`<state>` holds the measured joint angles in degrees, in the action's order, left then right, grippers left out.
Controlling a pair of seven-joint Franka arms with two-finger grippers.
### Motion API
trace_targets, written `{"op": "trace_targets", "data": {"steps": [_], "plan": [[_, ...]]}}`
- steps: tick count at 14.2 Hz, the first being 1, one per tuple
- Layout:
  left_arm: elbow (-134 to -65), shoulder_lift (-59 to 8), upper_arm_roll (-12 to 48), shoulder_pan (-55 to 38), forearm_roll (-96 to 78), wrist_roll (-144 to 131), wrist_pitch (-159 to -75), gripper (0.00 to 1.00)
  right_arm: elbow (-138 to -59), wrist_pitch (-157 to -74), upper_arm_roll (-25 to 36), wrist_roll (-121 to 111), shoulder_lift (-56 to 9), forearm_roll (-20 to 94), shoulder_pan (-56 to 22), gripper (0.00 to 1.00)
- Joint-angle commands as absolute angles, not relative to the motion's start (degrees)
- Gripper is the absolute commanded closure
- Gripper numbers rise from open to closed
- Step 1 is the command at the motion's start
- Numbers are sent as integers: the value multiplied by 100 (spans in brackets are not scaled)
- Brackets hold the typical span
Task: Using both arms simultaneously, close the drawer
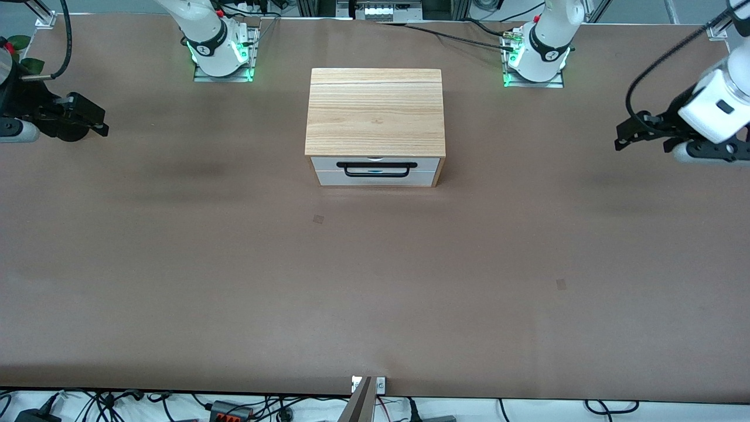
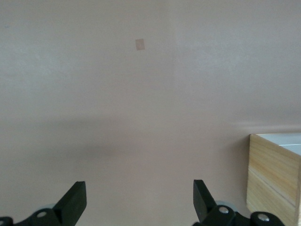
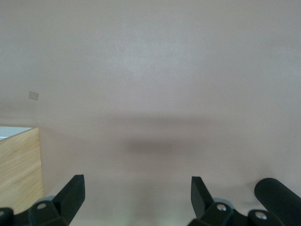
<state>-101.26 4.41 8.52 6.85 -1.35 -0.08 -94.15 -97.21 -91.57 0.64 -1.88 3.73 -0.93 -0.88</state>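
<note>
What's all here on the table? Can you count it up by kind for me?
Robot arms: 2, with the left gripper and right gripper both open, over the bare table at either end
Wooden boxes: 1, the oak box
Drawers: 1, the drawer with one black bar handle
Total: 4

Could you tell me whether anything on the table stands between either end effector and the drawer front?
Nothing visible does. The left end effector and right end effector, both open, hang over bare table at its ends. The drawer faces the front camera, its handle unobstructed.
</note>
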Motion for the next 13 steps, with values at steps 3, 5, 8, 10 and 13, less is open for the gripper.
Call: {"op": "trace_targets", "data": {"steps": [3, 5, 8, 10, 13], "plan": [[-10310, 615, 501, 246, 211, 70, -9615, 0, -9677, -9158, -35, -167, 369, -141, 44, 0], [-10301, 528, 536, 290, 202, 140, -9633, 0, -9677, -9158, -26, -167, 369, -132, 44, 0], [-10301, 519, 571, 299, 167, 149, -9624, 0, -9677, -9158, -35, -167, 360, -62, 35, 0], [-10301, 492, 571, 308, 158, 150, -9615, 0, -9677, -9158, -35, -167, 360, -62, 35, 0], [-10301, 492, 571, 308, 149, 141, -9607, 0, -9677, -9158, -35, -158, 360, -62, 18, 0]]}}
